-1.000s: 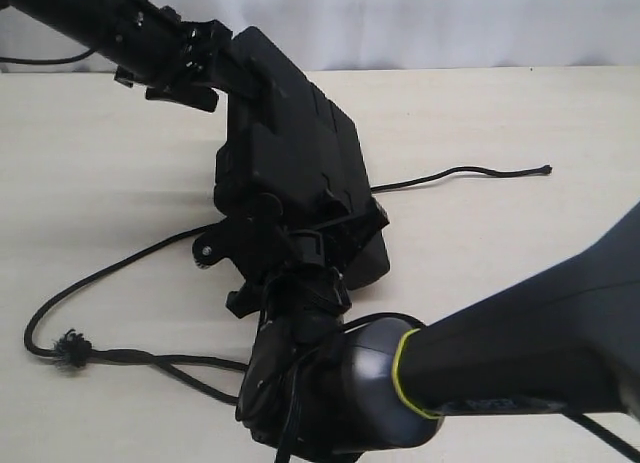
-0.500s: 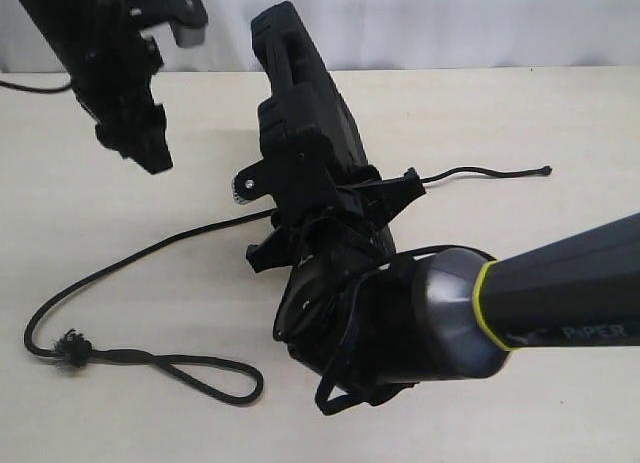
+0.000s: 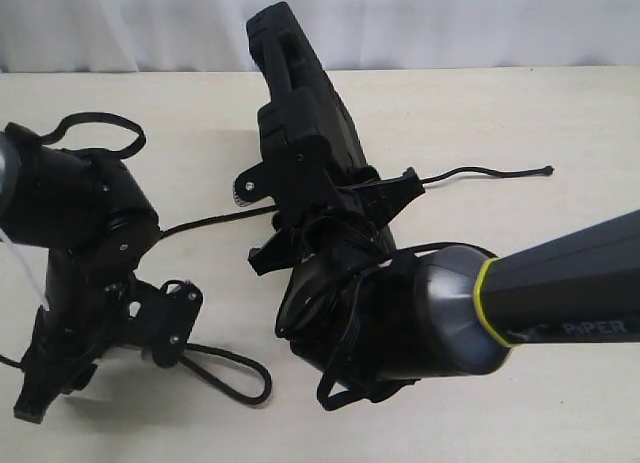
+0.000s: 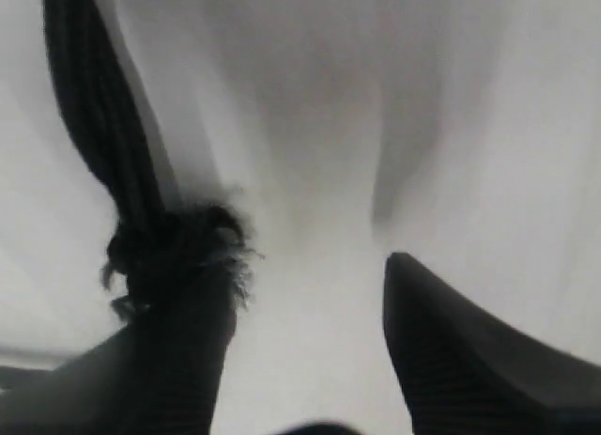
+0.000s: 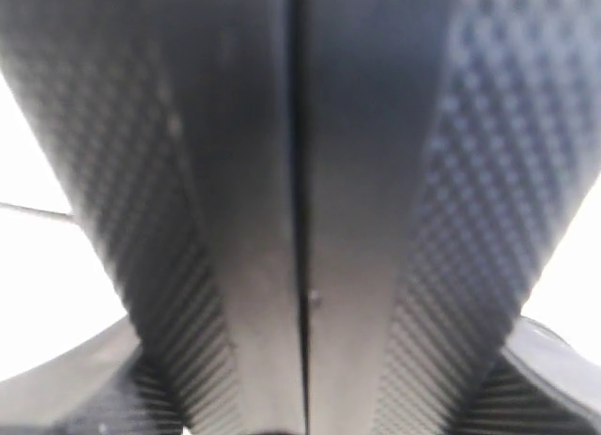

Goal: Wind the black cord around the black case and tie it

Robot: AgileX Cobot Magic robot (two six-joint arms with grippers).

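Right claw (image 3: pixel 330 205) is clamped on the black case (image 3: pixel 300 103). Check the right wrist view: both fingers (image 5: pixel 470 191) press against the textured case's sides, and its seam runs straight between them. In the exterior view the case stands steeply tilted, with its handle slot at the raised end. You cannot tell whether the lower end rests on the worktop (image 3: pixel 520 113), because the right arm hides it.

Left claw (image 4: pixel 291 294) is spread and sits low over the worktop, well apart from the case. In the left wrist view the frayed knot (image 4: pixel 178 252) lies against one finger; the other finger stands clear of it.

Locate the black cord (image 3: pixel 215 221) as follows. One stretch runs across the worktop from the case to the left arm. A loop (image 3: pixel 250 383) lies just beside the left claw. The far end trails out from the case on the right and finishes in a small knotted tip (image 3: pixel 547 169).
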